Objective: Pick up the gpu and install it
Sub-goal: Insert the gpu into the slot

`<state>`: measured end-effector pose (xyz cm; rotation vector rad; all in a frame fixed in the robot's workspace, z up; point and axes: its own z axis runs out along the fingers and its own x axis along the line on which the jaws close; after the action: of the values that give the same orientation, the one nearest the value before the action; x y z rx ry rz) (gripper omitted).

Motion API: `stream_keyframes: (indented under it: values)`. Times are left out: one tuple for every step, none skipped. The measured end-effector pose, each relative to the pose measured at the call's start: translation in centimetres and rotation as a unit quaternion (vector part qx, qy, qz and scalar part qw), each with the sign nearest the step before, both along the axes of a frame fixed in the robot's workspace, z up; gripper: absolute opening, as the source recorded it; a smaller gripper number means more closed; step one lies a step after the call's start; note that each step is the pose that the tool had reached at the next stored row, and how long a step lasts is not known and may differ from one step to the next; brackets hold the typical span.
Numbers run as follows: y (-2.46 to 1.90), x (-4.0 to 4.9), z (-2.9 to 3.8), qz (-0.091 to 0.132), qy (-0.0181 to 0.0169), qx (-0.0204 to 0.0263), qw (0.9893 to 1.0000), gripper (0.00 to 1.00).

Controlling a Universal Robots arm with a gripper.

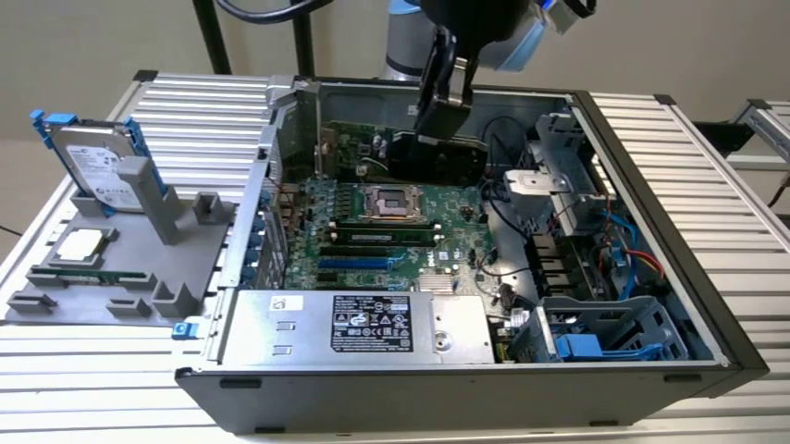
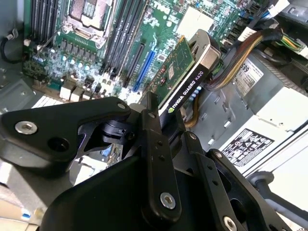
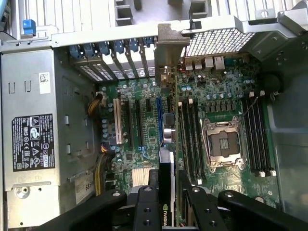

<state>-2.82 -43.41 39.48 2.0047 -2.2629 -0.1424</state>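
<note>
Black two-finger gripper clamped on thin green gpu card with black cooler block, held edge-on, aloft inside open grey computer case. Card hangs above green motherboard, roughly over blue expansion slot (edge-down hold likely suits slot insertion). Silver bracket faces rear slot openings. Not yet seated.

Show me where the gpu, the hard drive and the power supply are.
gpu (image 2: 185, 86), second wrist view, black cooler edge.
hard drive (image 1: 96, 166), exterior view, its silver face.
power supply (image 1: 358, 324), exterior view, its top face.
</note>
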Motion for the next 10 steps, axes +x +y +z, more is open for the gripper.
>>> stream_keyframes:
  values:
    - [0.00,0.01,-0.02,0.000,0.0000,0.0000,1.0000,0.00]
    - [0.00,0.01,-0.05,0.000,0.0000,0.0000,1.0000,0.00]
    - [0.00,0.02,-0.08,0.000,0.0000,0.0001,1.0000,0.00]
    - [0.00,0.03,-0.10,0.000,0.0000,0.0001,1.0000,0.00]
    - [0.00,0.03,-0.12,0.000,0.0000,0.0000,1.0000,0.00]
    - [0.00,0.03,-0.13,0.000,0.0000,0.0000,1.0000,0.00]
    - [0.00,0.03,-0.13,0.000,0.0000,-0.0001,1.0000,0.00]
    - [0.00,0.04,-0.14,0.000,0.0000,0.0000,1.0000,0.00]
    - [0.00,0.04,-0.14,0.000,0.0000,0.0000,1.0000,0.00]
    - [0.00,0.04,-0.15,0.000,0.0000,0.0000,1.0000,0.00]
